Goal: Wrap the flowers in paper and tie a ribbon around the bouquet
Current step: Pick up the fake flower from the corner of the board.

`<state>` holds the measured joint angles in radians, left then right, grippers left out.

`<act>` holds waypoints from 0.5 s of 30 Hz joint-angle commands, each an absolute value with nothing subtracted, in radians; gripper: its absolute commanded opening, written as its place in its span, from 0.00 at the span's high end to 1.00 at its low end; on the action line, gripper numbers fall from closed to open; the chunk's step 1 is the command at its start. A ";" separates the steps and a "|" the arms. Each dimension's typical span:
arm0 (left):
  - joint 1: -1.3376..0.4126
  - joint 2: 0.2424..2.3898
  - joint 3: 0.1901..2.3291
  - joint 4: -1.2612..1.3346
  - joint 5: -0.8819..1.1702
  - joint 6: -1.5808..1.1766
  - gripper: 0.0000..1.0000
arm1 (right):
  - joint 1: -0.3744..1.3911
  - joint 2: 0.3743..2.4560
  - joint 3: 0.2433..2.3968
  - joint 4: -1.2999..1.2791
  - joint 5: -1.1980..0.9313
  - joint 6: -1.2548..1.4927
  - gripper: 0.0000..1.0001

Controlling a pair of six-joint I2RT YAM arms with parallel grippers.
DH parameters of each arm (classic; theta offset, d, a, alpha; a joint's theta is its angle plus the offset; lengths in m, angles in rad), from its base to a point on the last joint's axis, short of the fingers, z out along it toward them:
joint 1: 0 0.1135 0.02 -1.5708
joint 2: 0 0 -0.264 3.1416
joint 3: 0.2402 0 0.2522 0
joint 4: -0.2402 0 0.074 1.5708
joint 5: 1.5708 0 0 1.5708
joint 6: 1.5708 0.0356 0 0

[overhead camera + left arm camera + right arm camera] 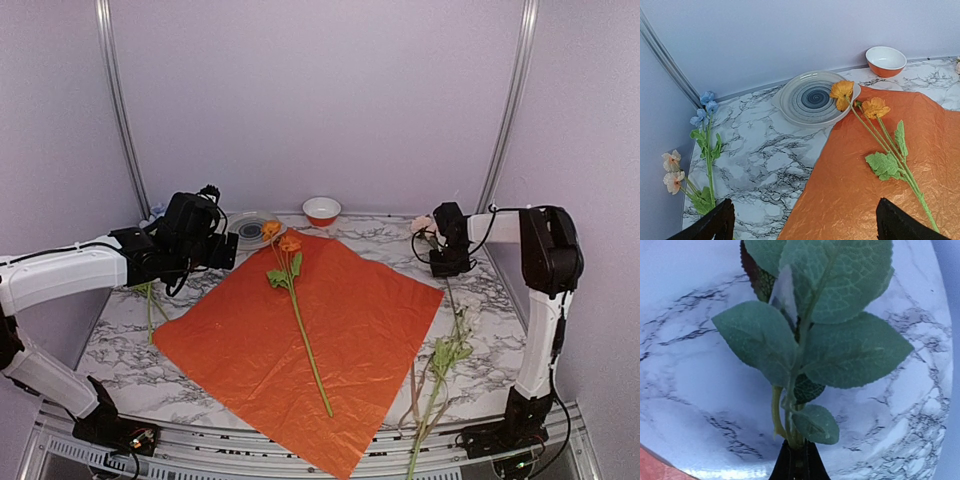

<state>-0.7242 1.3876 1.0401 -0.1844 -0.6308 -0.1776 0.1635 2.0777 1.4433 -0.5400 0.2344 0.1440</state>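
My right jaws are pinching shut on a leafy flower stem (776, 410) at the far right of the surface (130, 340). My left jaws are hanging wide apart at the far left. The paper (360, 350) is lying in the middle, with one orange flower (305, 335) on it. I'm worrying the skinny stalk ends up twisting in my pinch and landing crooked.

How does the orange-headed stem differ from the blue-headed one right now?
The orange-headed stem lies on the paper; the blue-headed stem lies on bare table at its left edge. The orange-headed stem is alone there; the blue-headed stem has a cream-headed stem beside it. Both lie flat, with green leafy stalks.
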 commanded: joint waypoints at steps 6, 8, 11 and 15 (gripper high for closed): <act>-0.721 1.405 1.039 -0.165 -0.605 -0.153 0.01 | 0.157 1.848 1.432 -0.502 0.773 0.182 1.00; -0.722 1.403 1.037 -0.164 -0.611 -0.151 0.01 | 0.156 1.707 1.375 -0.388 0.766 0.174 1.00; -0.721 1.400 1.038 -0.164 -0.615 -0.148 0.01 | 0.156 1.482 1.222 -0.127 0.594 0.158 1.00; -0.721 1.396 1.039 -0.164 -0.616 -0.146 0.01 | 0.156 1.191 0.882 0.453 0.108 0.127 1.00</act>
